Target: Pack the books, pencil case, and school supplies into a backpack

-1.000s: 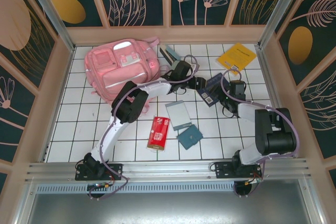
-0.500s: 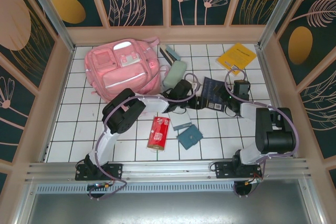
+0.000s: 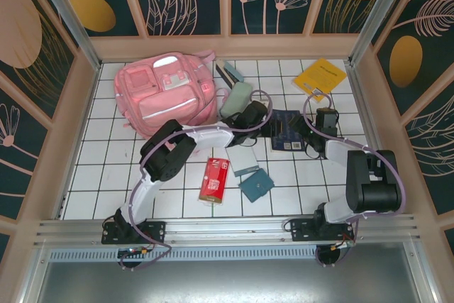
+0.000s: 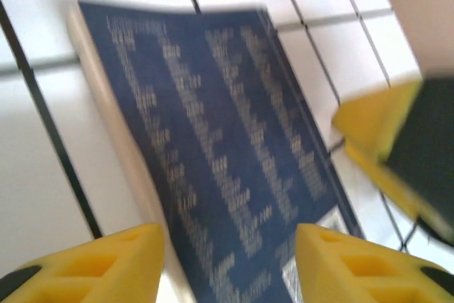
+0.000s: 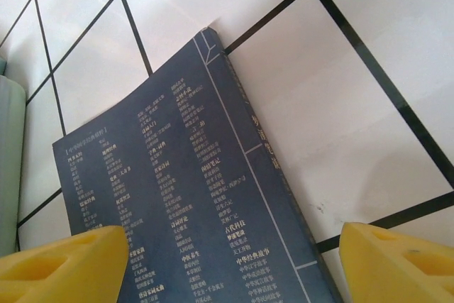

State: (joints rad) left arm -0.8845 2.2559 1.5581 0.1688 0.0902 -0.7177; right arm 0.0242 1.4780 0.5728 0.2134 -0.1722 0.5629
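Note:
A dark navy book [image 3: 286, 131] lies flat on the white tiles, right of centre. My left gripper [image 3: 268, 124] reaches it from the left, open, its yellow fingers [image 4: 92, 267] straddling the navy book [image 4: 227, 147]. From the right, my right gripper [image 3: 307, 133] stands open over the same navy book [image 5: 198, 196]. The pink backpack [image 3: 167, 97] lies at the back left. The mint pencil case [image 3: 236, 99] rests beside it and shows at the edge of the right wrist view [image 5: 7, 154]. A yellow book [image 3: 320, 76] lies at the back right.
A grey-teal stapler [image 3: 228, 72] sits behind the pencil case. A red packet [image 3: 214, 179], a silver pad [image 3: 242, 160] and a teal square [image 3: 256, 185] lie in the near middle. Wooden walls enclose the tiled table [image 3: 106, 168].
The navy book has turned from skewed to nearly square with the tile lines. My left wrist drew back off the pencil case, then moved to the book's left edge with jaws narrower.

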